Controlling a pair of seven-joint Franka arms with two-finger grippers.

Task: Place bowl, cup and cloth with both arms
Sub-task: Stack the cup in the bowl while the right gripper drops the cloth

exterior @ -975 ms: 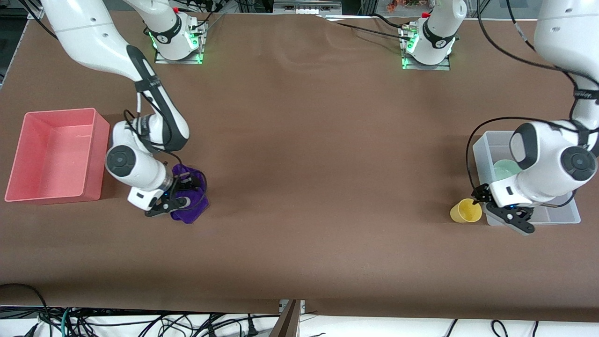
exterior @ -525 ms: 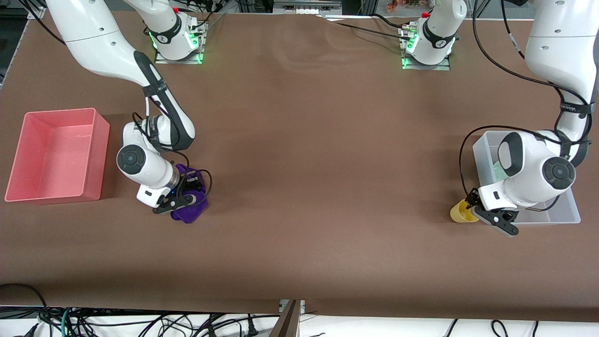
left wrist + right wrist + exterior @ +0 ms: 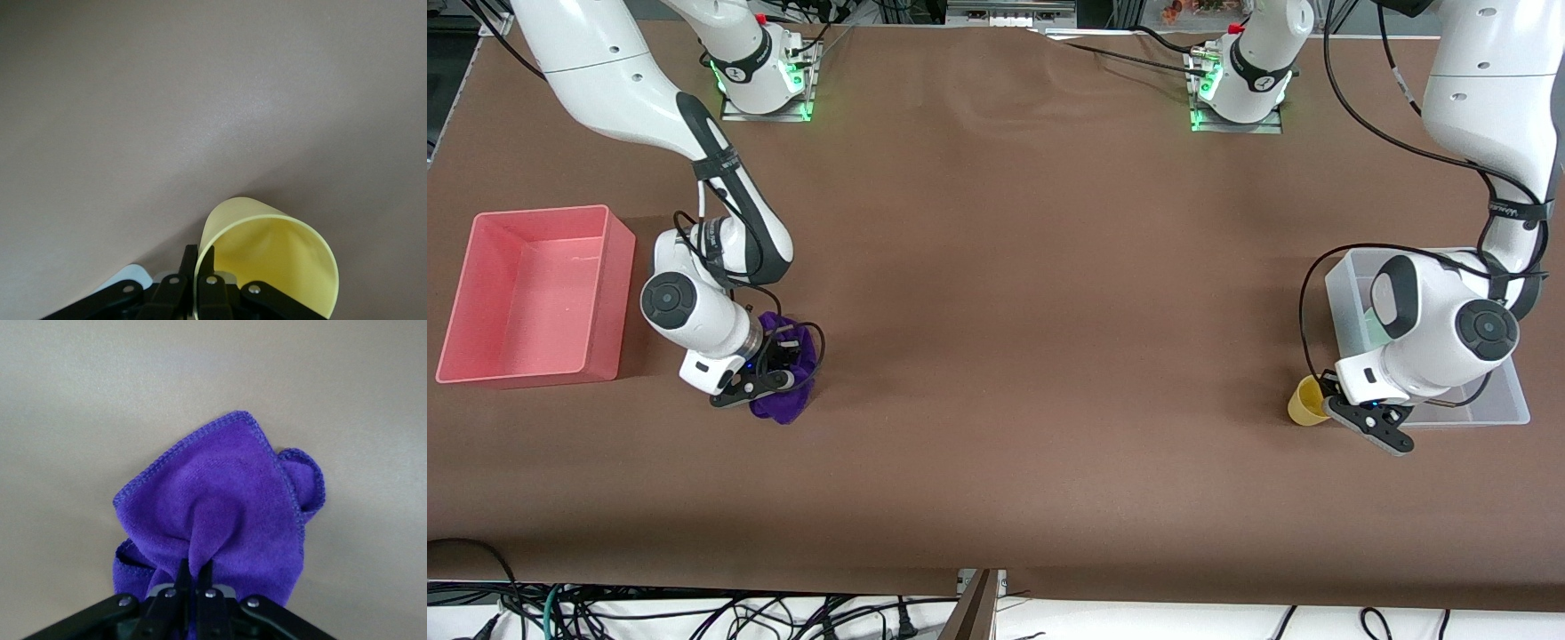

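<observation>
Two white robot arms are working at opposite ends of a brown table (image 3: 1032, 267). The right gripper (image 3: 760, 384) is sitting low at the right arm's end of the table, its fingers (image 3: 183, 577) pinched nearly together on a fold of a purple cloth (image 3: 787, 373), which is lying bunched beneath it with its stitched hem showing in the right wrist view. A pink bin (image 3: 534, 293) is standing at about nine o'clock from the cloth, near it but not touching, and nothing can be seen lying in it. At the left arm's end of the table, the left gripper (image 3: 1352, 413) is closing on the rim of a yellow cup (image 3: 1305, 402); in the left wrist view one finger (image 3: 189, 263) is pressing the outside of the cup's wall and the other is sitting inside the mouth, with only the thin wall between them. The cup is tilting, and whether it is touching the table cannot be told. A clear plastic bin (image 3: 1489, 411) is standing just beside the cup at about three o'clock, and a pale green bowl (image 3: 1371, 331) is lying inside it, mostly hidden by the left arm's wrist. A small dark logo is showing on each arm's forearm band, but its letters cannot be read.
</observation>
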